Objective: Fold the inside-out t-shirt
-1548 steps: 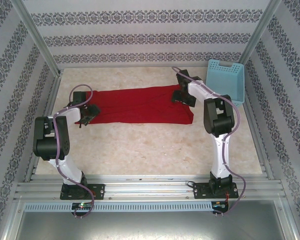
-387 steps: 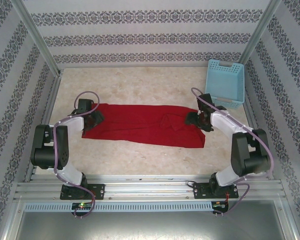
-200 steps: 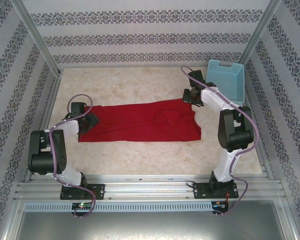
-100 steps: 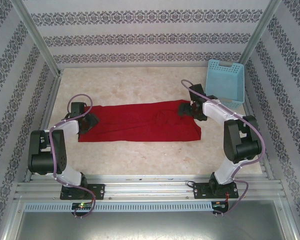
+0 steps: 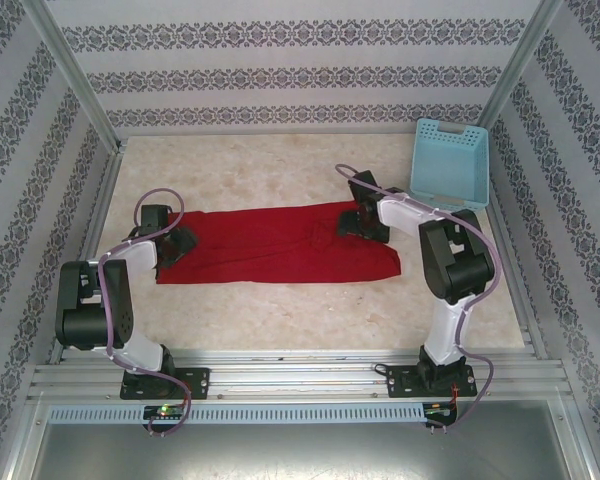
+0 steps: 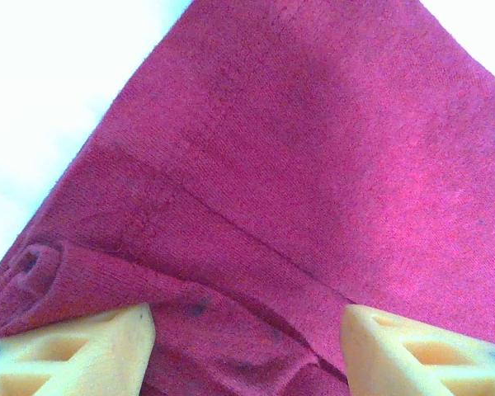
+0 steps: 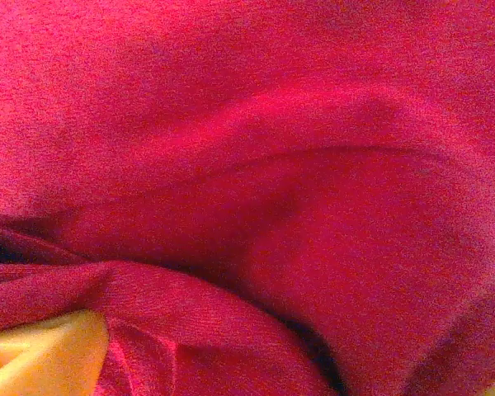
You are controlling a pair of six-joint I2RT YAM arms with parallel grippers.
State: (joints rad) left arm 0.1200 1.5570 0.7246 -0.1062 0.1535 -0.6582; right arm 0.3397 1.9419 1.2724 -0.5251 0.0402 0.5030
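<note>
From above: a red t-shirt (image 5: 270, 245) lies spread in a long band across the middle of a pale table (image 5: 280, 170). The left claw (image 5: 175, 245) sits on the t-shirt's left end. The right claw (image 5: 358, 222) is down on the far edge near the right end, where the cloth is rumpled. A light blue basket (image 5: 450, 165) stands at the far right corner, apart from the t-shirt.

Left wrist camera: the left claw's two yellow fingers (image 6: 91, 351) stand wide apart, open, with a wrinkled fold of the t-shirt's hem between them and touching both.

Right wrist camera: red cloth in soft folds. One yellow finger (image 7: 41, 355) shows at the lower left and a sliver of the other at the lower right corner, so the right claw is open, with bunched cloth lying between.
</note>
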